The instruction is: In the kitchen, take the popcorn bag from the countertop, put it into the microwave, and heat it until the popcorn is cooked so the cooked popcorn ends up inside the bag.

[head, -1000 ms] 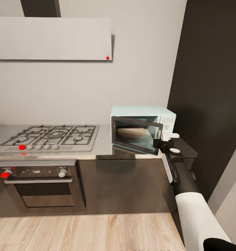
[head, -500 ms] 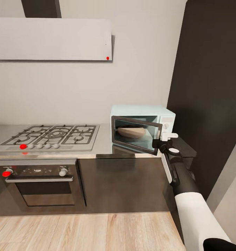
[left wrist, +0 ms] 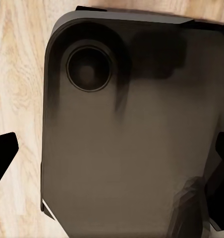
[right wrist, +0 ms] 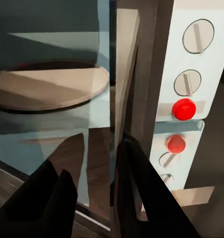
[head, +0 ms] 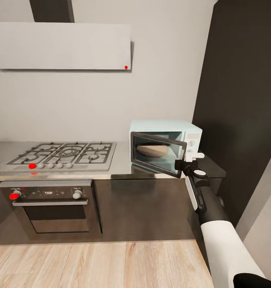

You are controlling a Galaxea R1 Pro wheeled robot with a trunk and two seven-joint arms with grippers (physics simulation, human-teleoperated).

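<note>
The pale mint-blue microwave (head: 163, 127) stands on the steel countertop (head: 121, 162) with its dark glass door (head: 157, 157) partly open. My right gripper (head: 182, 163) is at the door's free edge. In the right wrist view its fingers (right wrist: 134, 186) stand apart at that door edge (right wrist: 123, 84), beside the knobs and the red light (right wrist: 184, 109). Behind the glass lies a low tan round shape (head: 152, 150); I cannot tell whether it is the popcorn bag. My left gripper (left wrist: 112, 153) is open, hanging over the robot's dark base (left wrist: 127, 129).
A gas hob (head: 63, 154) lies left of the microwave, with a black oven (head: 51, 208) under it. A grey hood (head: 59, 46) hangs above. A tall dark panel (head: 239, 100) rises just right of the microwave. Wood floor (head: 99, 264) runs along the cabinets.
The head view has shifted a little, so the hob and oven sit further right in the picture. My right gripper stays on the door's edge, and the door's angle looks about the same.
</note>
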